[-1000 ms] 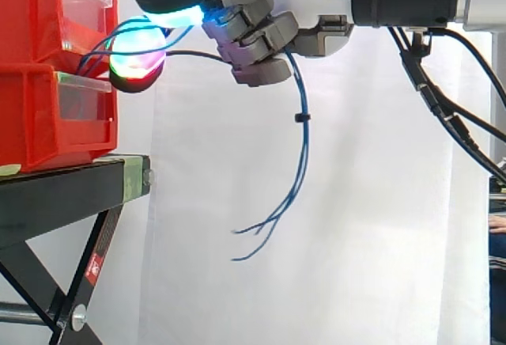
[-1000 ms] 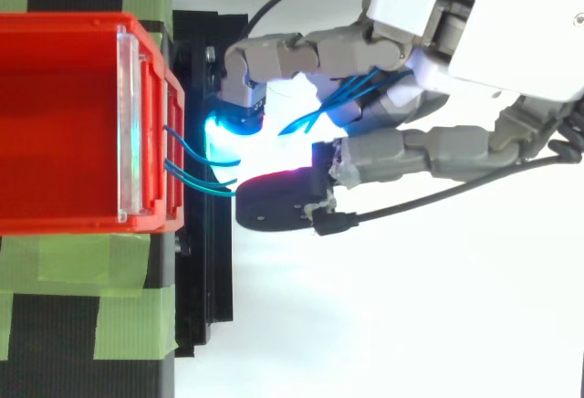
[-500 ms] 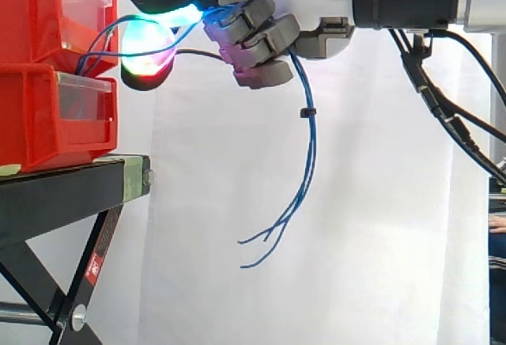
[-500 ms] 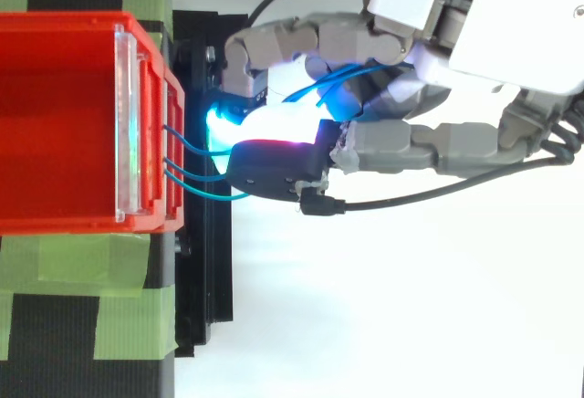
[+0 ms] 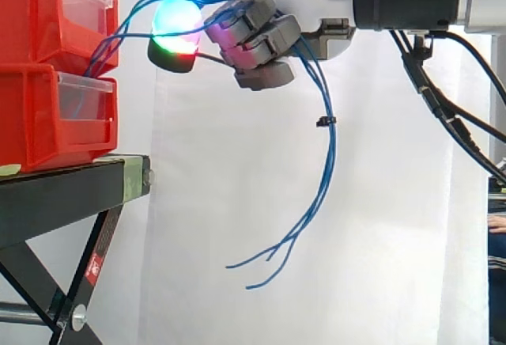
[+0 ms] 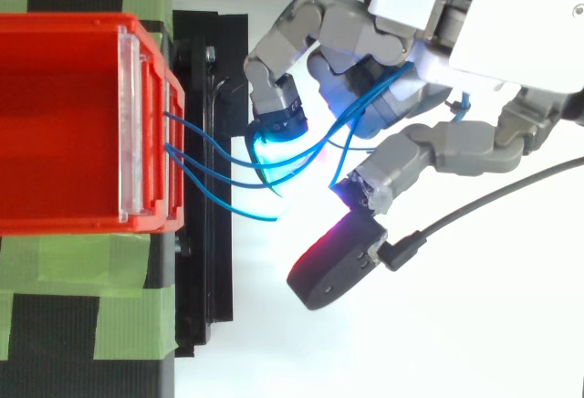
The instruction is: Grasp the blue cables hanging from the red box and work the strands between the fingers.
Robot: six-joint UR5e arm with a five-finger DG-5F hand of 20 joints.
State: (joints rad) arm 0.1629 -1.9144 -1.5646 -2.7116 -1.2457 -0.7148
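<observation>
Thumb spread is the change: it has swung clear of the curled fingers as the hand (image 5: 257, 40) stayed level, still clutching the blue cables (image 5: 324, 121), which run from the red box (image 6: 73, 225) and dangle below. Strand-working looks underway.

The arm comes in from 3 o'clock. The hand (image 5: 265, 40) points to 9 o'clock, fingers (image 6: 278, 97) bent round the blue cables (image 5: 324, 121). From above, the thumb sticks out toward 7 o'clock.

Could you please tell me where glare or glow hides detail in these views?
Top view: the cyan glow of the hand pad spills over the cables. Side view: the pads bloom green and red against the bright curtain.
</observation>
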